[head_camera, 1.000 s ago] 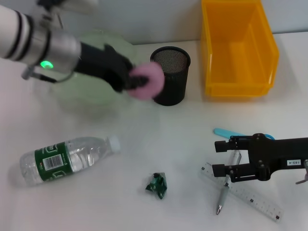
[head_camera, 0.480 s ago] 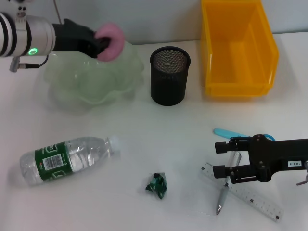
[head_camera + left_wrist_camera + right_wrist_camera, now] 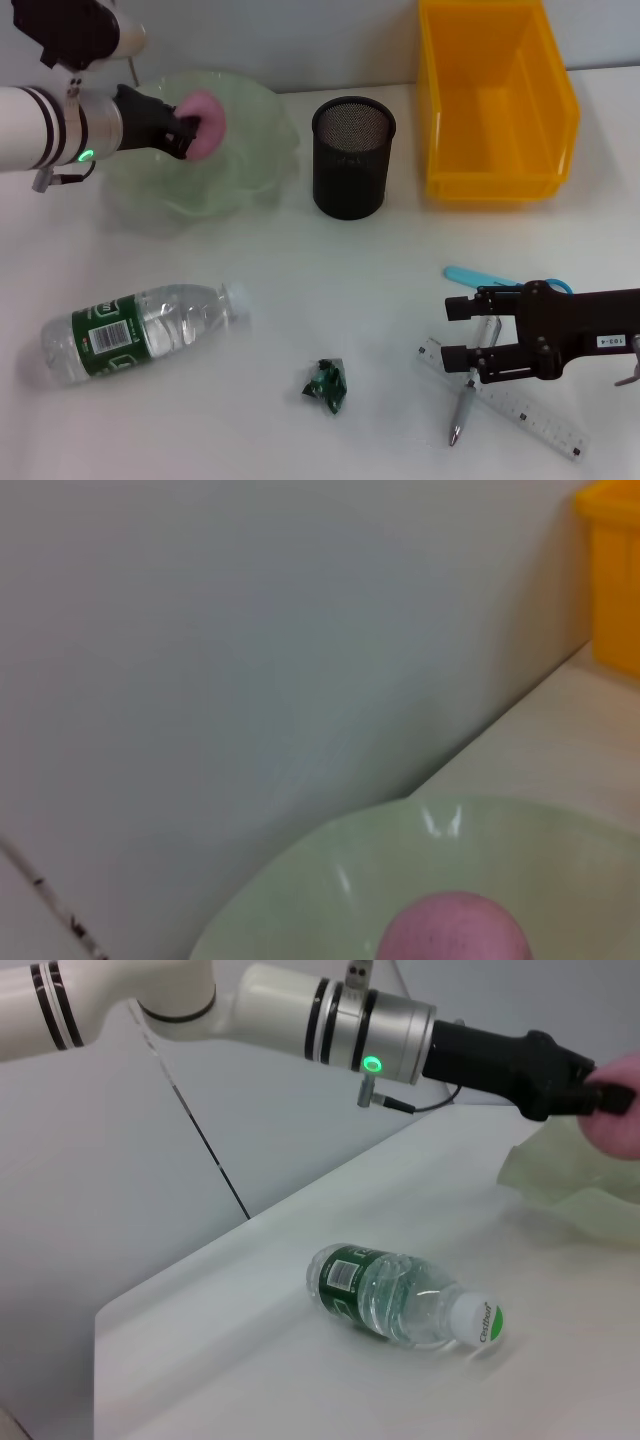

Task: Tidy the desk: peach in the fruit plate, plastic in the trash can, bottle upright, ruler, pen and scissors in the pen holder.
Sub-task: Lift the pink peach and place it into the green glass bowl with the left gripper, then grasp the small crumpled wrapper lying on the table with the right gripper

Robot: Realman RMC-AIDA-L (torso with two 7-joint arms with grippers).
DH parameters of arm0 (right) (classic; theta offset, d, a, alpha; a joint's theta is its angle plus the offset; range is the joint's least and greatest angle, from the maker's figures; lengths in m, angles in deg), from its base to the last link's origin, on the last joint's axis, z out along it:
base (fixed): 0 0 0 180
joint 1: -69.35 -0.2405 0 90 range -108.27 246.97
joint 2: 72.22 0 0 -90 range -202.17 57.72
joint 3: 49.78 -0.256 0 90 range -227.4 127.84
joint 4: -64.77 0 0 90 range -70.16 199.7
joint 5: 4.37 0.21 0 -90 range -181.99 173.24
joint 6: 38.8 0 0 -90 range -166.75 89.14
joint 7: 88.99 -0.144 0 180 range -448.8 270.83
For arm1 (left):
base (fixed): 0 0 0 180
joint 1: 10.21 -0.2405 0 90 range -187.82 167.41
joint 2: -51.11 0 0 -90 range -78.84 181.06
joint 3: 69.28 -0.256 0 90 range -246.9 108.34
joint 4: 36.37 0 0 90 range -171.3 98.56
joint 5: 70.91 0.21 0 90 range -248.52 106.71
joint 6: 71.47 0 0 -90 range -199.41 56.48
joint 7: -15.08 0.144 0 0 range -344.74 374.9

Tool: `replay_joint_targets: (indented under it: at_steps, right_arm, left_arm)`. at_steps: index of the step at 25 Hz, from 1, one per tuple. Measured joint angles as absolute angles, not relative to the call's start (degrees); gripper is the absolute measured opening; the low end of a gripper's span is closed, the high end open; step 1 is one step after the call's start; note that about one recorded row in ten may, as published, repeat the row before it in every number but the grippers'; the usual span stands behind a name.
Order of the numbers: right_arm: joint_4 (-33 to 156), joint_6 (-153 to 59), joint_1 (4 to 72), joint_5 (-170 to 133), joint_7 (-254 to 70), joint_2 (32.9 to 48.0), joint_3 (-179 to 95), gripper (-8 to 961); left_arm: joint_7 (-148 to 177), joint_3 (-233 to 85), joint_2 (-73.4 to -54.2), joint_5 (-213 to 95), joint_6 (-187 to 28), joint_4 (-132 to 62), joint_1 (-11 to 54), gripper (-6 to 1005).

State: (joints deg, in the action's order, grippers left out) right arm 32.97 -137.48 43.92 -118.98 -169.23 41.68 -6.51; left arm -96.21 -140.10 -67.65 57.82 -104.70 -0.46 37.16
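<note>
your left gripper (image 3: 185, 132) has its dark fingers closed around the pink peach (image 3: 205, 136), holding it low over the bowl of the pale green fruit plate (image 3: 262, 165); whether the peach already touches the plate you cannot tell. the left wrist view shows the peach just above the plate's glossy inside. your right gripper (image 3: 462, 331) rests near the front right of the desk with its fingers apart and nothing in them, sitting over the pen (image 3: 466, 398) and ruler (image 3: 520, 408), with the blue scissors (image 3: 470, 275) handle just behind it.

so the first item is nearly done: the peach needs only a release. everything else is left. the bottle (image 3: 140, 326) lies on its side, the green plastic scrap (image 3: 326, 384) sits on the desk well apart from the yellow trash can (image 3: 492, 105), and the black mesh pen holder (image 3: 352, 155) shows nothing in it.

against a second ago, the peach has travelled from beside the pen holder across to the plate's middle and come lower, while your right gripper has not shifted.
</note>
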Motion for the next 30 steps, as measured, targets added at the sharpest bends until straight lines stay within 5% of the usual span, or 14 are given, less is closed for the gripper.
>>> replay_joint_targets:
  at_steps: [9,15,17,22,30]
  right_arm:
    - [33.1,-137.4,43.7,-119.0,-169.2,41.68,-6.4,787]
    - [33.1,-137.4,43.7,-119.0,-169.2,41.68,-6.4,787]
    - [33.1,-137.3,43.7,-119.0,-169.2,41.68,-6.4,787]
    - [33.2,-137.3,43.7,-119.0,-169.2,41.75,-6.4,787]
    - [32.8,-137.7,43.7,-118.8,-169.2,41.77,-6.9,787]
  left_arm:
    - [-96.4,-140.6,-67.75,57.5,-103.1,-2.2,37.4,189]
    - [-96.5,-140.6,-67.75,57.7,-103.4,-2.2,37.5,361]
    - [-96.5,-140.7,-67.70,57.7,-103.4,-2.2,37.5,607]
    - [-96.5,-140.7,-67.65,57.5,-103.5,-2.2,37.5,785]
    - [-96.7,-132.3,-67.15,50.2,-132.0,13.3,32.8,784]
